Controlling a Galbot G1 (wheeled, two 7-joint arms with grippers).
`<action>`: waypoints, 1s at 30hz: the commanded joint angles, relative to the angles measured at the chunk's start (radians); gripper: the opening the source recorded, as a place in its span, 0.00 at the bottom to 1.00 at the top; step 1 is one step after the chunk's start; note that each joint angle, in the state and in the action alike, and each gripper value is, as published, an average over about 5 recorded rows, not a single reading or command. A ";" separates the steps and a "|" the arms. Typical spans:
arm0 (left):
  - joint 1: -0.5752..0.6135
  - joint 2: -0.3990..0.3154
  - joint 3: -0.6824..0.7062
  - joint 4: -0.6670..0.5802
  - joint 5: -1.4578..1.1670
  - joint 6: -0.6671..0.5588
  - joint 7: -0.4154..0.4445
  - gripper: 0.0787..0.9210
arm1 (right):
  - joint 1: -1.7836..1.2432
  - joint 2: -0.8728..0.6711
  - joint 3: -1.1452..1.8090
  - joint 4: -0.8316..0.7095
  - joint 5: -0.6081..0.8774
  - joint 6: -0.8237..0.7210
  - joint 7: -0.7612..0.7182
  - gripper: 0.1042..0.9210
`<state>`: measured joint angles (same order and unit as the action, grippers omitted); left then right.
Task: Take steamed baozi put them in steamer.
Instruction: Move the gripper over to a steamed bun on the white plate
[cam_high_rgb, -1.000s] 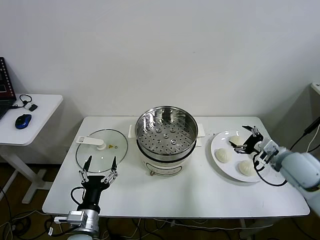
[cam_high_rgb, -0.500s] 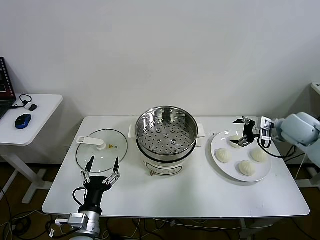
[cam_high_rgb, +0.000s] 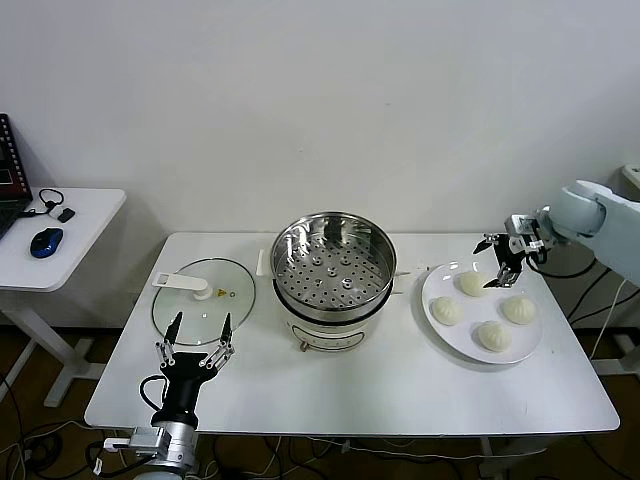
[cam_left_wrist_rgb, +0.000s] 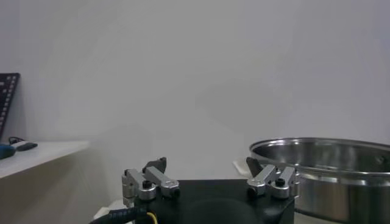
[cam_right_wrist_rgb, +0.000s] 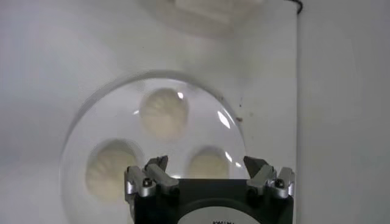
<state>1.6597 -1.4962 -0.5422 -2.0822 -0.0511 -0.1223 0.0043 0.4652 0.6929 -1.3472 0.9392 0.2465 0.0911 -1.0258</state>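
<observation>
Head view | right gripper (cam_high_rgb: 499, 262) spread apart, empty, above plate (cam_high_rgb: 436, 329) at 12 o'clock | four steamed baozi (cam_high_rgb: 446, 311) on plate | steamer (cam_high_rgb: 331, 262) empty | left gripper (cam_high_rgb: 193, 333) apart, idle, worktop (cam_high_rgb: 400, 390) at 7 o'clock.

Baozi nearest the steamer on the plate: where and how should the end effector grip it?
Grip that baozi across its rounded sides, below the pleated top, coming straight down from above. It sits flat on the white plate with clear gaps to the other buns, leaving the fingers room. The right end effector hovers open over the plate's far edge.
</observation>
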 joint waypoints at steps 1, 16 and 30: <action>-0.008 0.009 -0.012 0.022 -0.026 -0.011 -0.001 0.88 | 0.076 0.143 -0.142 -0.237 0.002 0.103 -0.063 0.88; -0.035 0.030 -0.029 0.066 -0.048 -0.014 0.000 0.88 | -0.141 0.286 0.093 -0.475 -0.107 0.153 -0.089 0.88; -0.056 0.048 -0.032 0.099 -0.050 -0.019 0.000 0.88 | -0.247 0.294 0.215 -0.530 -0.163 0.159 -0.082 0.88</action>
<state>1.6093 -1.4523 -0.5724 -1.9967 -0.0983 -0.1400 0.0039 0.2568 0.9701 -1.1782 0.4501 0.1012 0.2452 -1.1020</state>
